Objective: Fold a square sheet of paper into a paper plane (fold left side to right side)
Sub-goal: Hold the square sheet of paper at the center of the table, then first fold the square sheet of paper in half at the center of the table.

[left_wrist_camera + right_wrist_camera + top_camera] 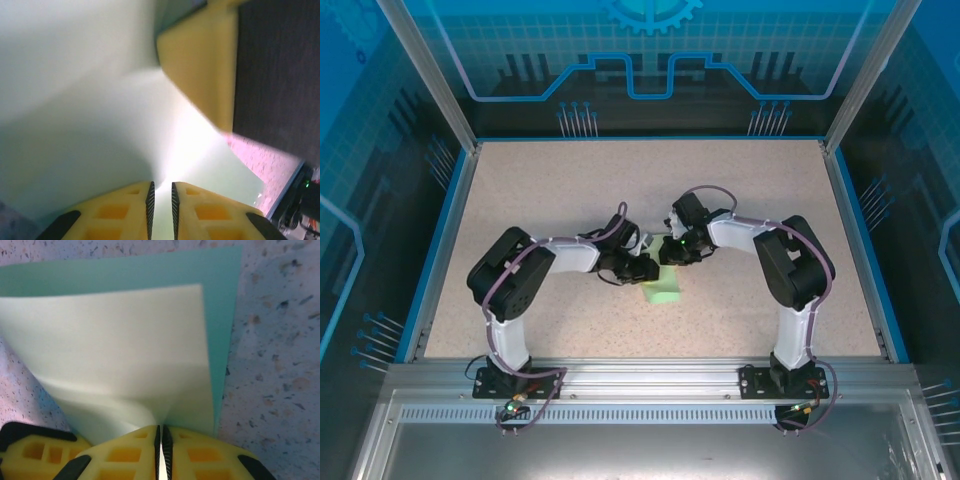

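The square sheet of paper is pale mint green and lies mid-table, partly doubled over. In the right wrist view its lighter upper layer curves up over a darker lower layer. My right gripper is shut on the near edge of that upper layer. In the left wrist view the sheet bows close to the lens and runs between the fingers of my left gripper, which is part open. A yellow finger of the right gripper sits just beyond. The two grippers meet above the sheet. No paper plane is in view.
The speckled beige tabletop has a blue rim and slanted metal posts at the back corners. An aluminium rail carries both arm bases at the near edge. Bare tabletop lies right of the sheet.
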Available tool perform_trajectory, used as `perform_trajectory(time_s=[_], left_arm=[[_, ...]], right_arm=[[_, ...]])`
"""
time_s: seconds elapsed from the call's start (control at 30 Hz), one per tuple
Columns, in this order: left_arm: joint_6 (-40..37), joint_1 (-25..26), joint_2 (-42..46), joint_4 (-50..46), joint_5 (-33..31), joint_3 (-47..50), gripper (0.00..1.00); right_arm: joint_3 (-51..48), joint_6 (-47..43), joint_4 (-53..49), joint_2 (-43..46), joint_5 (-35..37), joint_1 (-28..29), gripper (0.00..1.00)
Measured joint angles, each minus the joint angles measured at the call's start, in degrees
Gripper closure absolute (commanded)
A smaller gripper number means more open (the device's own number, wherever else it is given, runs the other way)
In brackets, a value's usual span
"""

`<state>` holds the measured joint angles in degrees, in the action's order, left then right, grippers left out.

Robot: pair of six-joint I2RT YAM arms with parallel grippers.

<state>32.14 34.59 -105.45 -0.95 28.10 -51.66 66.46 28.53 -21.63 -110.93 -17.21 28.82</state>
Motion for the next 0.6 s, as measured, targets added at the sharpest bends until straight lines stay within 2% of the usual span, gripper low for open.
perform_trajectory(time_s=[0.27,0.6], left_arm=[[-0.5,4.9,4.1,0.9,-1.0,5.1,0.78],[2.6,10.1,4.7,4.1,-4.2,6.1,0.77]], right_arm=[[0.0,0.2,-0.4,-0.3,-1.2,0.0,0.86],[0.0,0.2,-0.8,-0.4,-1.9,0.0,0.86]])
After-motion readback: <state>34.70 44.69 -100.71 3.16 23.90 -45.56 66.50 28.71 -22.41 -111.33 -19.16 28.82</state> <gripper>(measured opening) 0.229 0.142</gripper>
